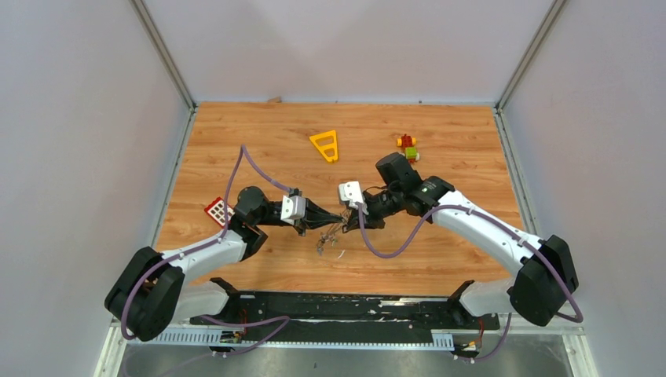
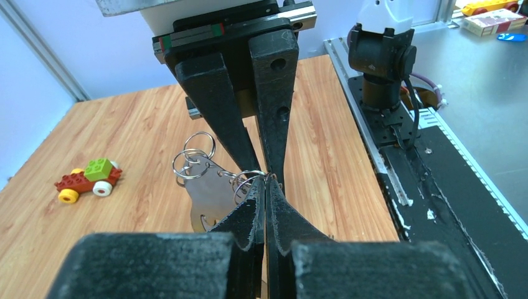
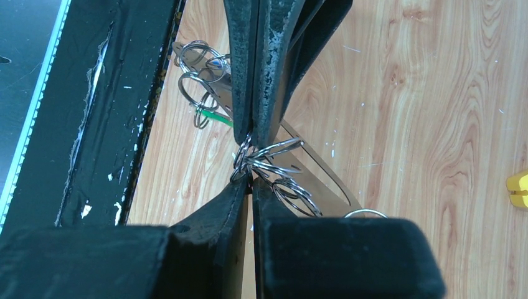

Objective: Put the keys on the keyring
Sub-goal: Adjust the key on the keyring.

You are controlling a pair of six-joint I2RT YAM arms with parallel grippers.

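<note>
Mid-table, left hand (image 2: 266,182), right hand (image 3: 251,179) clamped on keys (image 3: 274,151): tangled silver split rings, green tag (image 3: 219,118).

Two arms: left gripper (image 1: 340,218), right gripper (image 1: 351,218). One yellow triangle (image 1: 324,146), one toy car (image 1: 407,147), one red card (image 1: 217,210). Small wire rings (image 3: 274,156): perhaps seven, too tangled to count surely.

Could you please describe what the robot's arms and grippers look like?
The left arm and right arm have white links with black joints and a purple cable looping alongside. The left gripper and right gripper each have two black tapered fingers behind a white wrist block.
</note>
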